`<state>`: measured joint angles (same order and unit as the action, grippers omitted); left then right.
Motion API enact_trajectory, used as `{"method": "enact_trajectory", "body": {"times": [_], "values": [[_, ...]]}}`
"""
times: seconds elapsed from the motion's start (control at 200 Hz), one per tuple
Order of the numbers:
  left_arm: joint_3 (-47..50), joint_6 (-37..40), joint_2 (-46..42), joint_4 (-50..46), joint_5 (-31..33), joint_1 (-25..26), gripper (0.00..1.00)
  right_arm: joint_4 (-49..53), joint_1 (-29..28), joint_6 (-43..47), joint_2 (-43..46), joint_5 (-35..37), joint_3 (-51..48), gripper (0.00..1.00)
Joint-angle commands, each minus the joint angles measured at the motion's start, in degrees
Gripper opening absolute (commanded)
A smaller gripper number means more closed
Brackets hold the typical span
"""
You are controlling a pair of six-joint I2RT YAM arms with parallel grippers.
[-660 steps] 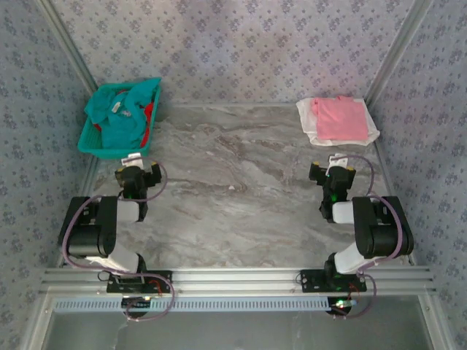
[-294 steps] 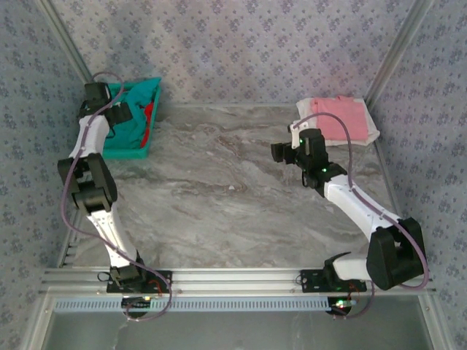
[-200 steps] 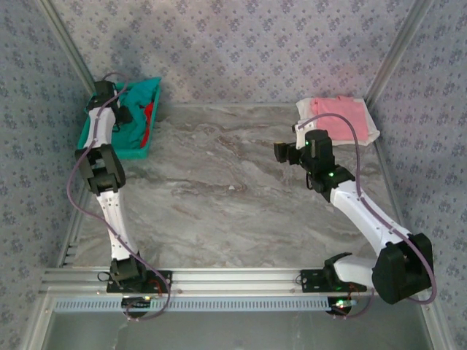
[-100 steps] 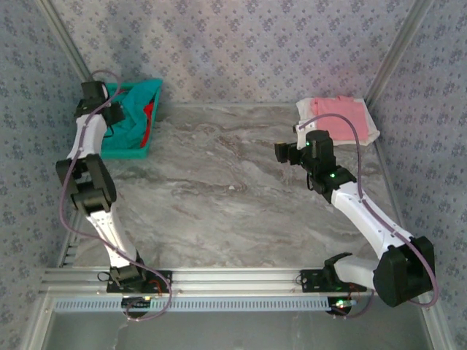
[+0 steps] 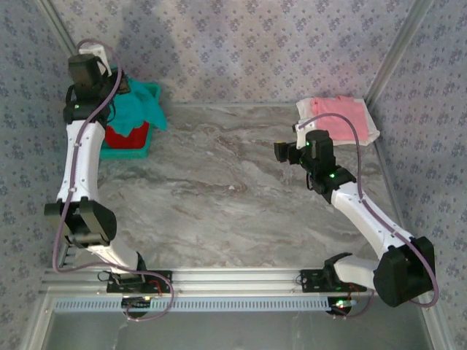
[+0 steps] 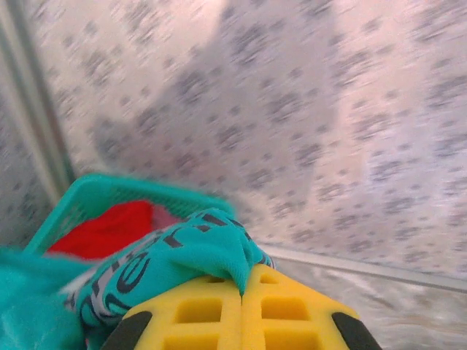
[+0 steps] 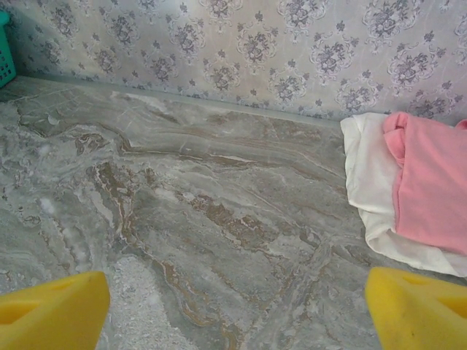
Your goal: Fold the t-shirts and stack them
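My left gripper [image 5: 117,91] is raised over the back-left basket and shut on a pinch of the teal t-shirt [image 5: 140,109]. In the left wrist view the teal t-shirt [image 6: 182,251], with dark lettering showing, is clamped between the closed yellow pads at the left gripper [image 6: 244,288]. A red t-shirt [image 5: 125,135] lies in the basket below, and the red t-shirt [image 6: 109,230] shows past the teal cloth. At the back right a pink t-shirt [image 5: 339,117] lies on a white t-shirt [image 5: 310,130]. My right gripper [image 5: 286,153] hovers open left of that stack, nothing between its fingertips [image 7: 55,306].
The teal mesh basket [image 5: 124,152] stands in the back-left corner against the patterned wall; its rim [image 6: 109,188] is well below my left gripper. Bare marble table [image 5: 219,189] spreads between the arms. The pink t-shirt [image 7: 434,182] and white t-shirt [image 7: 368,175] lie right of my right gripper [image 7: 237,299].
My left gripper closed on the teal t-shirt in the basket and has risen, drawing the cloth up and out and uncovering the red one. The right arm has risen and shifted.
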<state>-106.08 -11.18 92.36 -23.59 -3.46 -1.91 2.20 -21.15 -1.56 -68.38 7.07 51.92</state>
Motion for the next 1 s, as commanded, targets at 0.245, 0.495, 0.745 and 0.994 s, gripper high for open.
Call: {"method": "enact_trajectory", "body": {"times": [0.245, 0.495, 0.745, 0.994], "values": [[-6.1, 3.6, -16.0, -2.0, -4.8, 22.4, 0.00, -2.3, -0.4, -1.5, 2.2, 2.2, 1.7, 0.92], [13.6, -3.4, -15.2, 4.2, -3.2, 24.6, 0.08, -3.8, 0.0, -4.5, 3.3, 2.6, 0.1, 0.92], [27.0, -8.7, -3.5, 10.9, -11.9, 16.9, 0.57, -0.3, 1.2, -7.5, -1.7, 0.8, 1.1, 0.92], [44.2, -7.3, -16.2, 10.0, -8.8, 17.0, 0.86, 3.8, 1.1, -8.1, -6.4, -4.2, 0.6, 0.90]]}}
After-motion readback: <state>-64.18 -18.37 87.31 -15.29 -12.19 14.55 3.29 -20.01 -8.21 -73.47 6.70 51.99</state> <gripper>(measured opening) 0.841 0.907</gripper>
